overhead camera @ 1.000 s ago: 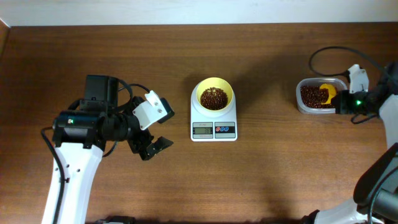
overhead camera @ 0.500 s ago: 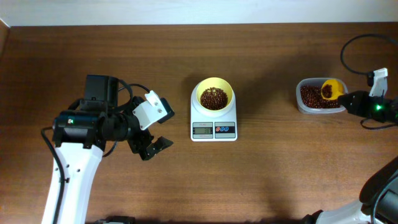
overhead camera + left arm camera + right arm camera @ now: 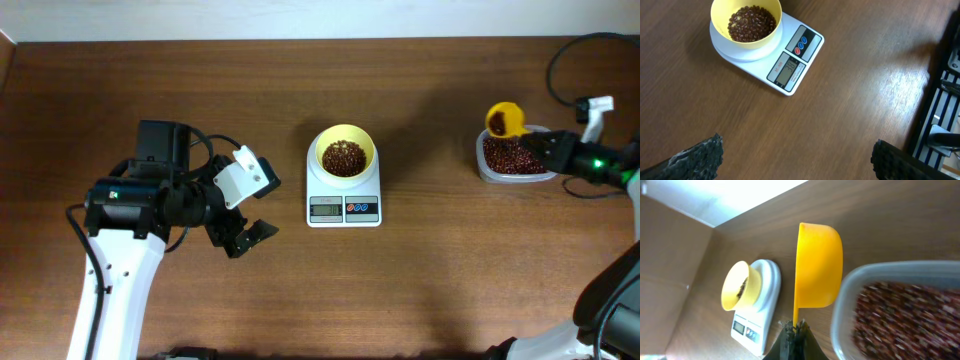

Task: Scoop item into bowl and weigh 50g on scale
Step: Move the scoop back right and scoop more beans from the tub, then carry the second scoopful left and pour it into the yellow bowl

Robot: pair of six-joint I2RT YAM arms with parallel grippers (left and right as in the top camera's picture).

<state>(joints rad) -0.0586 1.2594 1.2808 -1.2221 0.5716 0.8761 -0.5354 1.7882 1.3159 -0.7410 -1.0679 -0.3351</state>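
Brown table (image 3: 450,280) bears the scale (image 3: 343,208), with the bowl (image 3: 345,129) of beans (image 3: 343,158) on it; right gripper (image 3: 540,143) pinches the yellow scoop (image 3: 505,119) beside the tub (image 3: 482,165); left gripper (image 3: 262,208) stands wide open, empty.

Work surface: wooden table (image 3: 450,290), dark brown, with the grain running along its length. The far edge is bounded by a pale strip (image 3: 300,18), brightly lit; whether it is a wall or a backing board cannot be told. The right wrist view shows it washed out by glare. A soft sheen lies on the tabletop in the left wrist view. Beyond the table's edge there stands a black slatted frame (image 3: 940,100), its detail unclear.
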